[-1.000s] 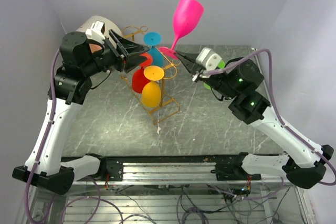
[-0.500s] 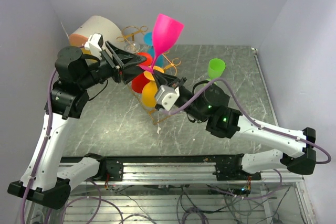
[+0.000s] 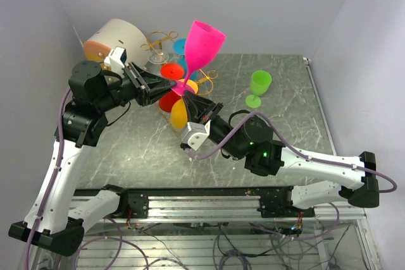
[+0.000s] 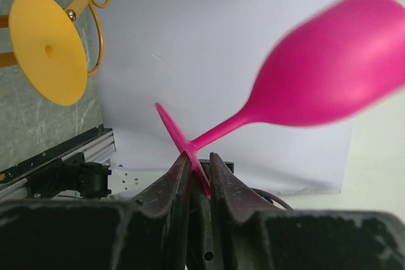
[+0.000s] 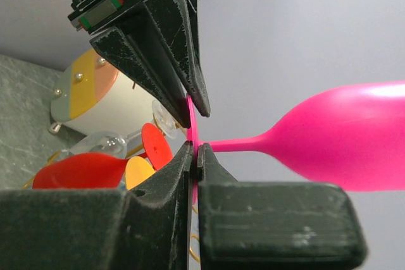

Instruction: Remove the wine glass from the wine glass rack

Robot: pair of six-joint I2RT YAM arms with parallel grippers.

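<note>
In the top view, the bright pink plastic wine glass [image 3: 202, 42] is carried bowl-up above the thin gold wire wine glass rack [image 3: 159, 37], fully clear of its rails. Its foot is met by both grippers, the right gripper [image 3: 188, 93] from the near side of the rack and the left gripper [image 3: 174, 85] from the rack's left. A yellow wine glass [image 3: 179, 113] and a red wine glass [image 3: 168, 71] hang on the rack directly under the foot. If the right gripper's hold were lost, the pink glass would be dropped onto them.

In the left wrist view, the left gripper [image 4: 197, 164] is seen narrow, with its jaws on either side of the rim of the foot. The jaws are still closing, and the foot is not yet pinched by them. The bowl is blurred, so the glass is judged to be swinging. Only the edge of the disc is between the jaws, so a pull from either arm could lever it out.

In the right wrist view, the right gripper [image 5: 195, 150] is clamped on the thin foot edge, with the left gripper's tips just above. A release made before the other hold is firm would let the top-heavy glass tip. Opposing arm motion could twist the foot free or knock the rack below.
</note>
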